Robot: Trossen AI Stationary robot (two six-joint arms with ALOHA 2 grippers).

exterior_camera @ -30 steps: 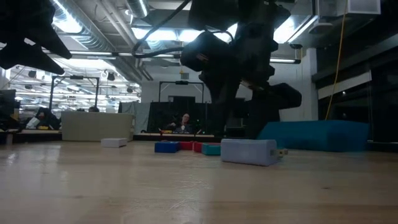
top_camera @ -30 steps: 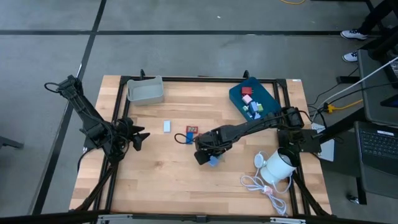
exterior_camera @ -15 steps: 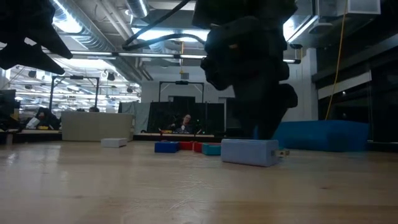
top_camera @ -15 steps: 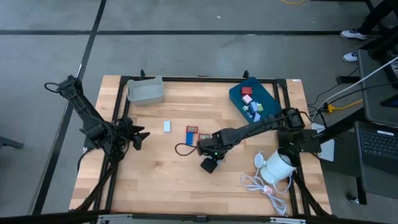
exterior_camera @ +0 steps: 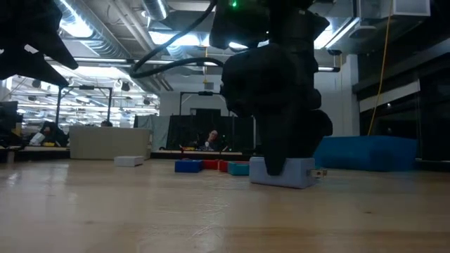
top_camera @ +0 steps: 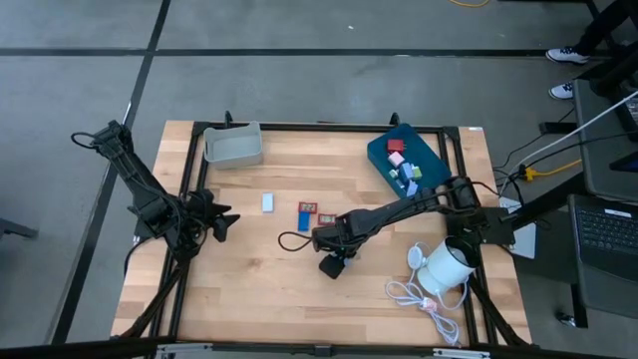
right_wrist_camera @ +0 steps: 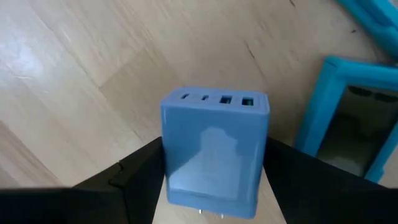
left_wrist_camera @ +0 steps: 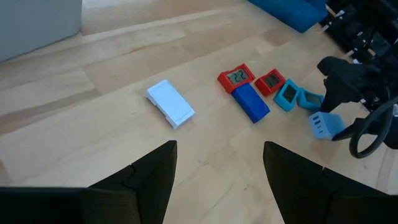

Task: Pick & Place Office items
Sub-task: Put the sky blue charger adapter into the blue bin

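Light-blue charger block (right_wrist_camera: 215, 149), four ports on its end, lying on the wooden bench (top_camera: 249, 269) mid-table beside the teal piece (left_wrist_camera: 288, 94). Step in hand: the pick. Right tool (right_wrist_camera: 211, 186) straddles the block, one finger at each flank, seemingly not yet clenched; next move, by judgement, calls for squeezing, then lifting toward the blue tray (top_camera: 384, 152). Left tool (left_wrist_camera: 217, 180) spread wide, holding nothing, waiting near the white piece (left_wrist_camera: 170, 102).
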